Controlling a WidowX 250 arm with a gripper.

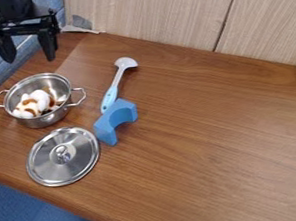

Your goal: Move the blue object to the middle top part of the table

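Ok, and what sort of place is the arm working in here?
Probably a robot test bench set up for toy-kitchen tasks: a wood-grain table backed by wood-look panels, with a small steel pot and a blue arch-shaped block on it.

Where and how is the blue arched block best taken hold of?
I would take the block's right end from above, squeezing between hollow and outer face: the hollow opens toward lower right, while the lid lies close to the other end and the utensil's handle close to its back.
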